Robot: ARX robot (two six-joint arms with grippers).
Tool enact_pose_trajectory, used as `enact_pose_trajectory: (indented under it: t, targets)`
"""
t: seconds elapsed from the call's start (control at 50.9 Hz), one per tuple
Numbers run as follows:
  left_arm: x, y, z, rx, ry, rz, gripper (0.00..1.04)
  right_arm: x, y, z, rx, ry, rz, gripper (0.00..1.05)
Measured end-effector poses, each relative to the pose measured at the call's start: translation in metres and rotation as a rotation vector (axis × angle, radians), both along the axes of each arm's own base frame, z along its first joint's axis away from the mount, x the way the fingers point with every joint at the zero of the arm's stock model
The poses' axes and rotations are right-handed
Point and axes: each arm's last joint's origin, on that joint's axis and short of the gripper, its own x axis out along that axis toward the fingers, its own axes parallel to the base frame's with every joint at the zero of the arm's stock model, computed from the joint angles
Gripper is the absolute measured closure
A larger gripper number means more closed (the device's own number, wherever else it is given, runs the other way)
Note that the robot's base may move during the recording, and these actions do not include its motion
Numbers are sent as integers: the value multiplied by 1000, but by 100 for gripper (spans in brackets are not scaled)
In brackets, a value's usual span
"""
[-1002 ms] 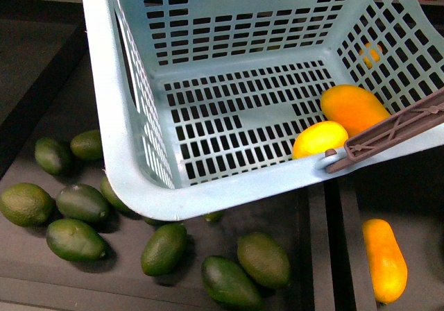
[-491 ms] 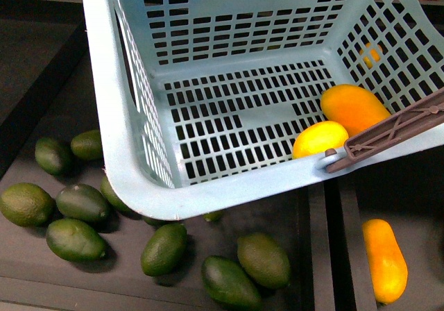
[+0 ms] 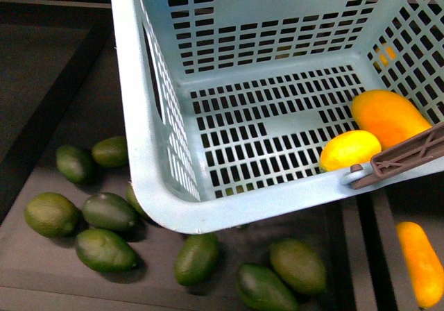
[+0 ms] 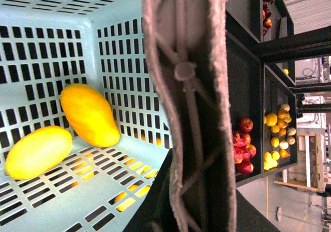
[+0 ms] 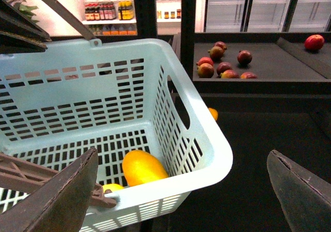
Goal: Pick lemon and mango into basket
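Note:
The light blue slotted basket [image 3: 132, 116] hangs tilted above a dark shelf. The lemon [image 3: 350, 150] and the orange mango [image 3: 388, 116] lie side by side, touching, in its near right corner. The brown handle [image 3: 409, 155] crosses the rim just in front of them. No gripper shows in the front view. In the left wrist view my left gripper [image 4: 191, 190] is shut on the basket's handle [image 4: 189, 87], with the lemon [image 4: 39, 151] and mango [image 4: 89, 114] on the floor below. My right gripper [image 5: 181, 196] stands open beside the basket's corner [image 5: 207, 133], holding nothing, and its view shows the mango [image 5: 144, 167].
Several dark green oval fruits [image 3: 104, 248] lie on the shelf under and in front of the basket. Another orange elongated fruit [image 3: 421, 262] lies in the compartment to the right, past a divider [image 3: 364, 255]. Red fruits [image 5: 222, 63] sit on a far shelf.
In the front view the basket, the shelf and the green fruits have all slid to the right together. The lemon and mango keep their place in the basket's corner.

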Motion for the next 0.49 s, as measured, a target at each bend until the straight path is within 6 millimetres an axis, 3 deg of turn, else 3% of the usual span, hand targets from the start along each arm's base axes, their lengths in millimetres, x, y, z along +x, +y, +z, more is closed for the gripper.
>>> enact_pose_trajectory:
  t: [0.491]
  targets:
    - [4,4,0,18,-18,36,99,0,0,0,0,0,2,9]
